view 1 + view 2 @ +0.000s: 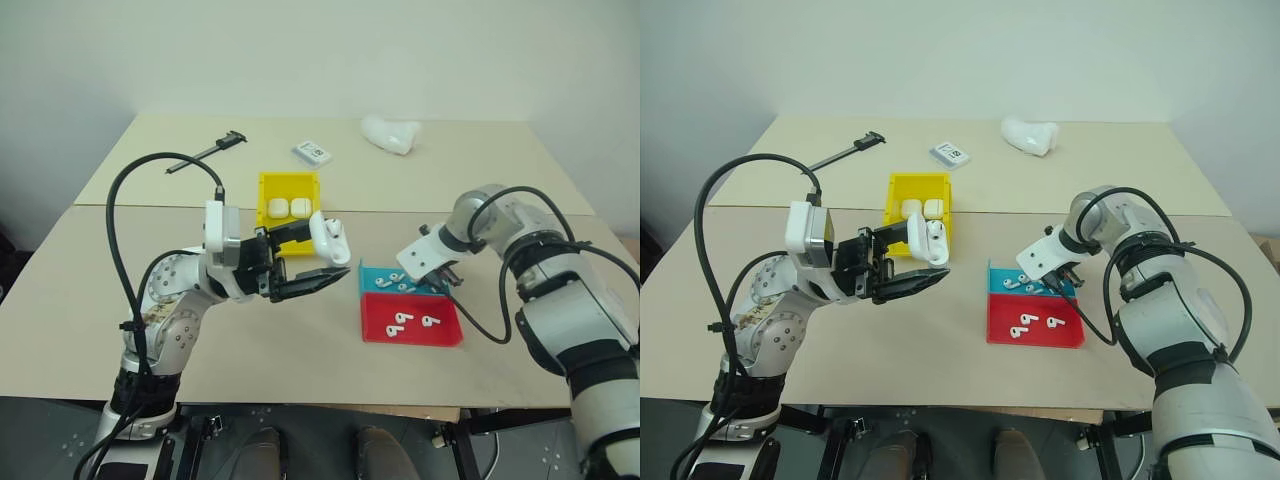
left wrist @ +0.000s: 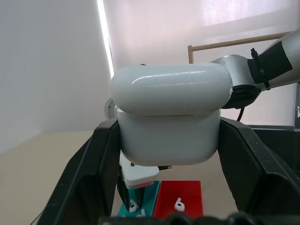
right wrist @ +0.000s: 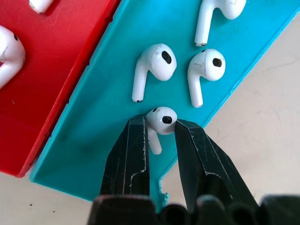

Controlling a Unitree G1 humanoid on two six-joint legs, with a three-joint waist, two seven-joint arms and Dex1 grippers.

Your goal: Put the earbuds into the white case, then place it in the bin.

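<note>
My left gripper (image 1: 326, 250) is shut on the white case (image 1: 330, 238), which it holds above the table with the lid swung open. In the left wrist view the case (image 2: 168, 117) sits squeezed between both black fingers. My right gripper (image 3: 159, 123) points down into the teal tray (image 3: 93, 140), its fingers pinching one earbud (image 3: 162, 119) that lies on the tray floor. Several more earbuds (image 3: 154, 65) lie beside it. Three earbuds (image 1: 400, 320) rest in the red tray (image 1: 380, 330). The yellow bin (image 1: 290, 181) stands behind the case and holds two white cases (image 1: 278, 207).
A lumpy white object (image 1: 390, 133), a small card (image 1: 312, 152) and a black tool (image 1: 215, 148) lie at the far side of the table. The red and teal trays sit one behind the other in front of my right arm.
</note>
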